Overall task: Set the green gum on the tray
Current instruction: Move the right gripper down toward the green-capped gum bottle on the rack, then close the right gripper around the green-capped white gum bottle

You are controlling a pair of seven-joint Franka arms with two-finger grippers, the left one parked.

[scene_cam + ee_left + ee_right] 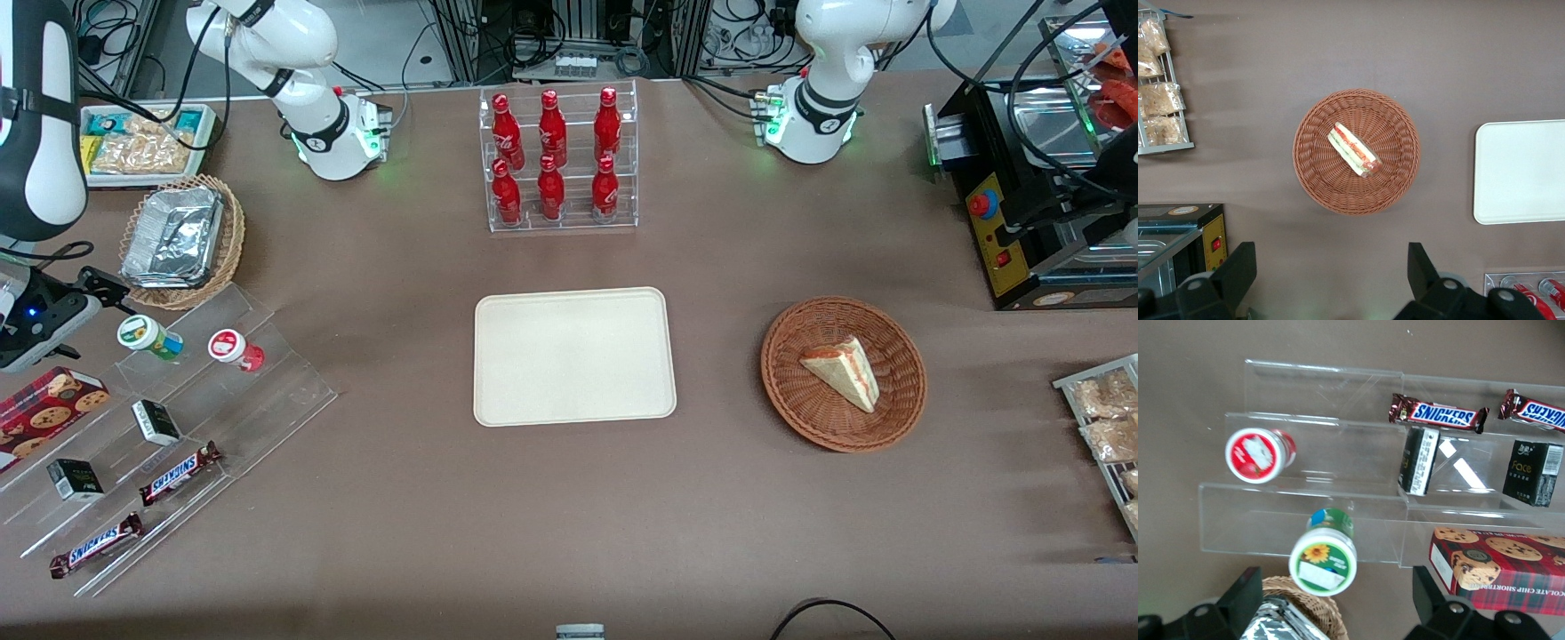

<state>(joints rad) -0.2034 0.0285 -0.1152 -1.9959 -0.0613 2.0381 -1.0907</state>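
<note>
The working arm is seen at the left edge of the front frame, its wrist angled down over the clear stepped display [178, 427]. The pincer [1335, 603] is held above the green gum [149, 337], apart from it, with the two fingers [1238, 600] spread wide and nothing between them.

The green gum stands on the top step of the display, beside the red gum bottle [236, 349] and near a wicker basket of foil [182, 240]. Snickers bars [180, 472], small black boxes [156, 421] and a cookie box [49, 404] are set on the same display.

The tray [573, 356] lies bare at the centre of the brown worktop [569, 516], well apart from the gum. A cola bottle rack [558, 160] is seen above it in the frame, and a round basket with a sandwich [843, 373] toward the parked arm's end.
</note>
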